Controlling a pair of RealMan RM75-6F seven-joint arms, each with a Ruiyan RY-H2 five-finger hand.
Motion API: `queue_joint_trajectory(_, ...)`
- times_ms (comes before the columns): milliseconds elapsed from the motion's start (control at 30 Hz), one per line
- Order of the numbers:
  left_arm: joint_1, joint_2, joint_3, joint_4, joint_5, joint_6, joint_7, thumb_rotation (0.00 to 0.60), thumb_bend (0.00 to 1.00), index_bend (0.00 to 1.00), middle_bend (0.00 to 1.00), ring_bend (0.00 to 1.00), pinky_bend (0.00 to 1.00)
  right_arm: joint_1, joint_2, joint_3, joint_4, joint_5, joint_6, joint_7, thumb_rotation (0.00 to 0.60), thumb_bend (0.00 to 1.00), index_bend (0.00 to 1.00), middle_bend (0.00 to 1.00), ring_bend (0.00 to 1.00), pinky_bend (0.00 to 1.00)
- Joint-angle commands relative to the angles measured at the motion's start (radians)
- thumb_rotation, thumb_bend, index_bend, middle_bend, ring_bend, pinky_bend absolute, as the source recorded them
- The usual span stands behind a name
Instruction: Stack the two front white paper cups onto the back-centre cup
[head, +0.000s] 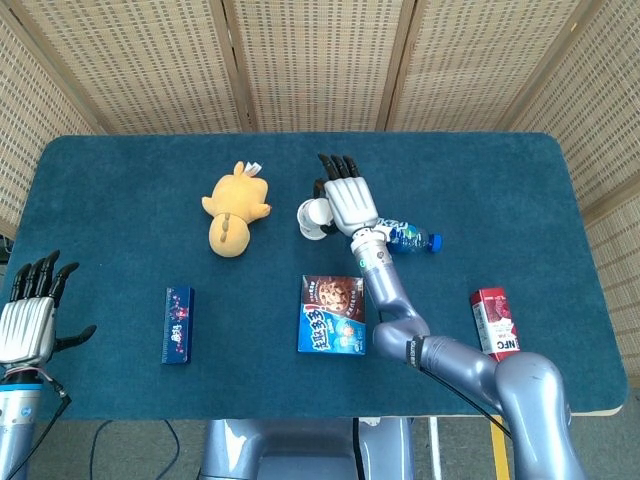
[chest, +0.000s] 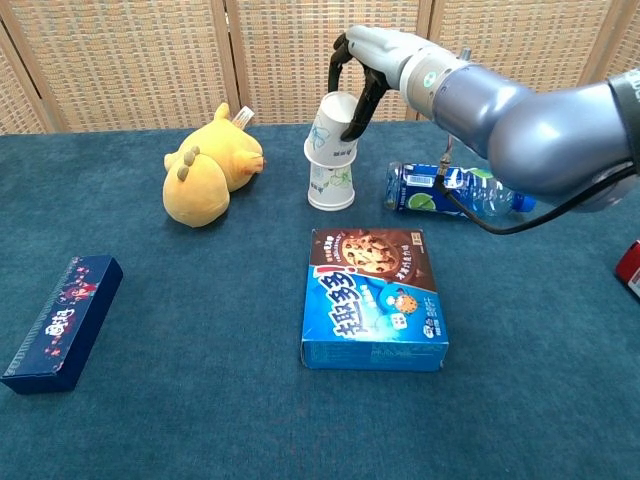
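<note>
A white paper cup with a floral print (chest: 331, 186) stands upside down at the back centre of the blue table (chest: 150, 420). My right hand (chest: 372, 55) grips a second white cup (chest: 333, 128), tilted and mouth down, with its rim over the top of the standing cup. From above, the right hand (head: 347, 200) covers part of the cups (head: 312, 216), so I cannot tell how far the held cup is seated. My left hand (head: 28, 322) hovers off the table's front left corner, fingers spread and holding nothing.
A blue water bottle (chest: 450, 192) lies just right of the cups. A yellow plush toy (chest: 205, 170) lies to their left. A blue cookie box (chest: 375, 298) sits in front, a dark blue slim box (chest: 62, 320) front left, a red carton (head: 495, 325) front right.
</note>
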Motion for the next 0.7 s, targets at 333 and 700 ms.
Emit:
queue_joint_trajectory(333, -0.010, -0.006, 0.003, 0.004, -0.016, -0.025, 0.005, 0.600, 0.12, 0.14, 0.00, 0.00, 0.00, 0.053, -0.049, -0.006, 0.173, -0.018, -0.103, 0.027, 0.600, 0.10, 0.31, 0.02, 0.00, 0.00)
queue_joint_trajectory(700, -0.010, -0.009, 0.009, 0.003, 0.002, -0.018, 0.007, 0.600, 0.12, 0.14, 0.00, 0.00, 0.00, -0.027, -0.002, -0.038, 0.078, -0.035, -0.059, 0.031, 0.600, 0.08, 0.20, 0.00, 0.00, 0.00)
